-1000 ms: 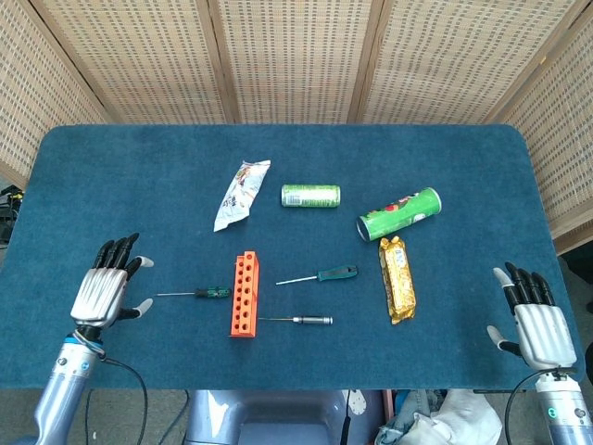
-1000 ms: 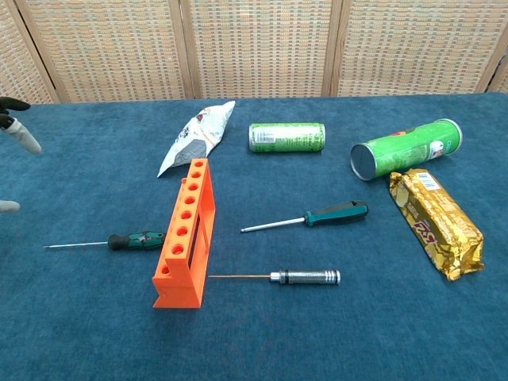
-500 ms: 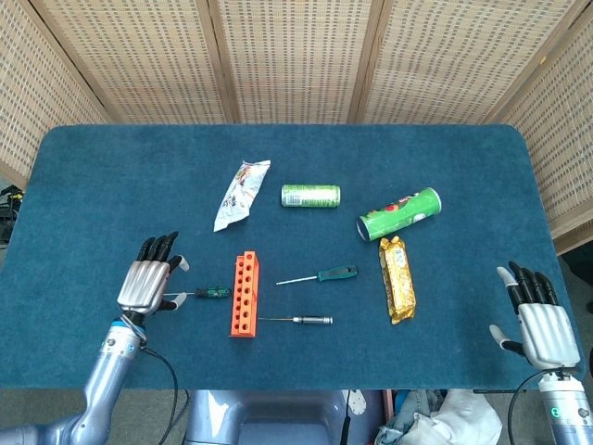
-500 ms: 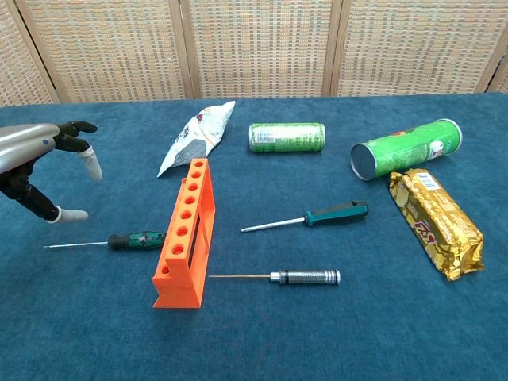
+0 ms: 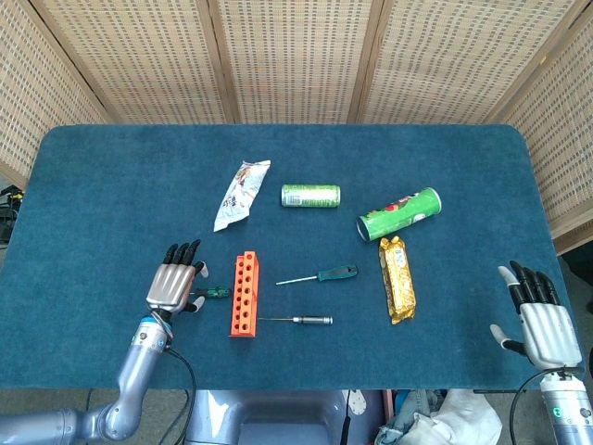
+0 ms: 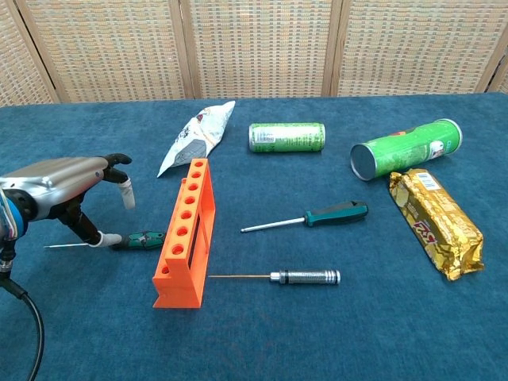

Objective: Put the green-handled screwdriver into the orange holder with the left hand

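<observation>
Woven wicker panels back a table (image 5: 93, 185) covered in dark blue cloth. Left hand (image 5: 174, 284) hovers just left of the orange holder (image 5: 244, 294), fingers spread and extended, nothing gripped. In the chest view its thumb tip sits at the near end of the green-handled screwdriver (image 6: 141, 239); actual contact cannot be confirmed. That screwdriver lies flat on the cloth, handle just beside the holder's left face, thin shaft pointing left under the hand. Holder stands upright, its row of holes facing up, none occupied.

Right hand (image 5: 538, 320) is at the table's near right corner, fingers apart, holding nothing, well apart from all items.

Other items noted: a teal-handled screwdriver (image 5: 321, 274) right of the holder; a metal-handled screwdriver (image 5: 301, 320) with its tip near the holder's base; a white snack bag (image 5: 241, 193); a green can (image 5: 310, 196) on its side; a green chip tube (image 5: 399, 213) on its side; a gold wrapped bar (image 5: 397, 278) just below the tube.
</observation>
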Tool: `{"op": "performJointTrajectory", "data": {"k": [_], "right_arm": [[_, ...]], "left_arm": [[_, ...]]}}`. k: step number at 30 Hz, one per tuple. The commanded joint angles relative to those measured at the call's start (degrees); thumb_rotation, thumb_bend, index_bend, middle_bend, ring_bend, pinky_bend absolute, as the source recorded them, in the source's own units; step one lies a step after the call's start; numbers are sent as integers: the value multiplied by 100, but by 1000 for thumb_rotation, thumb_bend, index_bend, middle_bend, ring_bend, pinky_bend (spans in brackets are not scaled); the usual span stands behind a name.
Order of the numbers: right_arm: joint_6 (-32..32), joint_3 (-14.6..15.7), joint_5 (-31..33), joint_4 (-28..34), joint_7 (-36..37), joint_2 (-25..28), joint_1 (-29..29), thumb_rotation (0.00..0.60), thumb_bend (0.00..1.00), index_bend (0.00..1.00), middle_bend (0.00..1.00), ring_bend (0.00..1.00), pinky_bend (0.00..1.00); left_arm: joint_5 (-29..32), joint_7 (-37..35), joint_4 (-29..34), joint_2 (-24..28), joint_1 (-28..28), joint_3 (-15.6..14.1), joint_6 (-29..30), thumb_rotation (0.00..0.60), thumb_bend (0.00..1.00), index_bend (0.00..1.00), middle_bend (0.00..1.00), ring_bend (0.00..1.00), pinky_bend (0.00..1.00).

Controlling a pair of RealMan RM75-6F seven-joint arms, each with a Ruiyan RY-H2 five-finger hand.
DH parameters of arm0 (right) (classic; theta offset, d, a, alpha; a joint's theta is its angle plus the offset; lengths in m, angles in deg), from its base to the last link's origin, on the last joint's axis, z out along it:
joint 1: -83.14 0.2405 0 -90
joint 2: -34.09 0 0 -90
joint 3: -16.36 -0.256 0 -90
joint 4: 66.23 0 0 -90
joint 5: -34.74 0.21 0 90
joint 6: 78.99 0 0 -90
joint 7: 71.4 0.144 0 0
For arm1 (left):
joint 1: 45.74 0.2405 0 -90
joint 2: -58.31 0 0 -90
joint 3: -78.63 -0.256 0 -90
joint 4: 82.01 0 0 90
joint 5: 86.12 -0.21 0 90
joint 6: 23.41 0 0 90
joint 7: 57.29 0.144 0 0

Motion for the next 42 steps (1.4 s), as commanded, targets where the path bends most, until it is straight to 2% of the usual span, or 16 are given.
{"op": "performJointTrajectory", "data": {"k": [1, 9, 24, 37, 42], "right_arm": [[-1, 1, -3, -2, 13, 3, -1, 600, 235, 0, 0, 0, 0], [-7, 10, -33, 2, 56, 13, 0, 600, 234, 0, 0, 0, 0], [1, 26, -62, 21, 68, 14, 7, 600, 233, 0, 0, 0, 0], [17, 64, -133, 49, 92, 20, 17, 600, 233, 0, 0, 0, 0], [9, 69, -145, 55, 93, 20, 16, 600, 234, 0, 0, 0, 0]], "left_arm": [[106, 59, -56, -85, -71, -12, 1, 600, 253, 412, 0, 0, 0], [381, 116, -292, -307, -207, -68, -14, 600, 254, 411, 0, 0, 0], [482, 43, -670, -641, -446, -73, -45, 600, 258, 427, 0, 0, 0], [389, -67, -834, -743, -465, -137, 64, 600, 298, 604, 0, 0, 0], [244, -218, -797, -687, -431, -140, 129, 600, 302, 611, 0, 0, 0]]}}
